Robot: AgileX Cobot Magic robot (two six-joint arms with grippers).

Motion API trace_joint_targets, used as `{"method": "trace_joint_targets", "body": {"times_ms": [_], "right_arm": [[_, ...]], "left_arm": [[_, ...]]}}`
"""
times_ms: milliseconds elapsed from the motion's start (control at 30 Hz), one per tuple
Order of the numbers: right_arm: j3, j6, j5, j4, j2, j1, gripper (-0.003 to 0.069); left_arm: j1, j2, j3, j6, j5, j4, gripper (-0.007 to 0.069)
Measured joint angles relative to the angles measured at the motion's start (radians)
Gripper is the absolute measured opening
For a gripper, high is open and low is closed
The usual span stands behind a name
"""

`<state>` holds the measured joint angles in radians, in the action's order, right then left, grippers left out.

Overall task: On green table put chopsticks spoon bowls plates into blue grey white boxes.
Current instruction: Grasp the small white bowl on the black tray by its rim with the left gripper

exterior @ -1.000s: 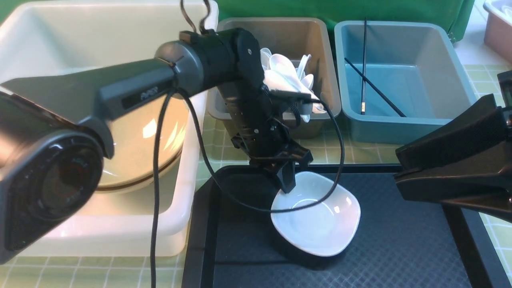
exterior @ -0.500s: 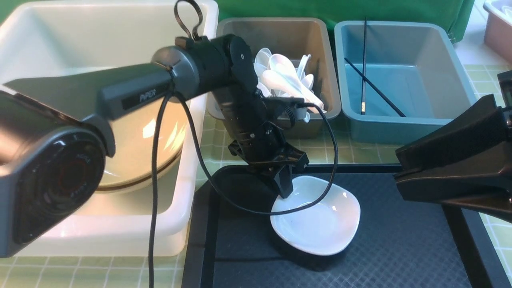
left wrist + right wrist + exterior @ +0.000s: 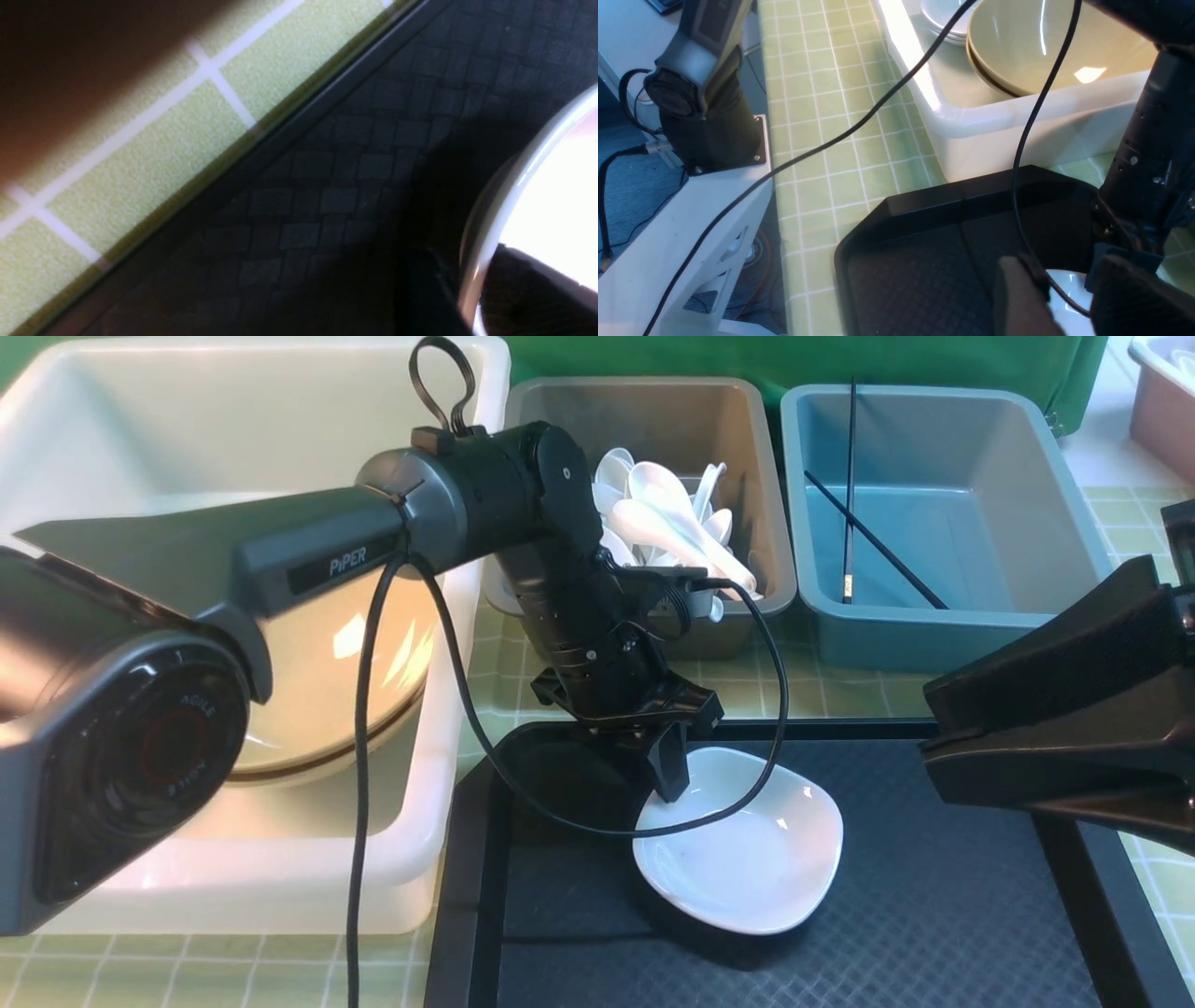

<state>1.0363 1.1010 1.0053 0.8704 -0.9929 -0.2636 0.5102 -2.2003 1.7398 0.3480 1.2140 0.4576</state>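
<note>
With left hand (image 3: 668,788) astride the rim of the plate (image 3: 747,859), clamped or loosened impossible telling, sinking slightly toward the tray (image 3: 934,915), boxing still pending.

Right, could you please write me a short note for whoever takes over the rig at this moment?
Left gripper: its jaws straddle the rim of the plate on the black tray; I cannot tell whether they are clamped.
Right gripper: open, empty, over the tray's right side.
Done: bowls and other plates in the white box, spoons in the grey box, chopsticks in the blue box.
Left: the tray's plate, probably for the white box.
</note>
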Motion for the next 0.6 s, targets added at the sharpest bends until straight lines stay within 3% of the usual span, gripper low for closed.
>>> {"method": "trace_joint_targets", "body": {"times_ms": [233,467,600], "right_arm": [[0.000,0.001,0.000,0.000,0.000,0.000,0.0235],[0.000,0.001,0.000,0.000,0.000,0.000,0.0235],[0.000,0.001,0.000,0.000,0.000,0.000,0.0235]], "left_arm": [[0.000,-0.021,0.004,0.017,-0.009,0.056,0.0362],[-0.001,-0.039,0.009,0.087,-0.049,0.127,0.0353],[-0.001,-0.039,0.010,0.087,-0.052,0.082,0.0259]]}}
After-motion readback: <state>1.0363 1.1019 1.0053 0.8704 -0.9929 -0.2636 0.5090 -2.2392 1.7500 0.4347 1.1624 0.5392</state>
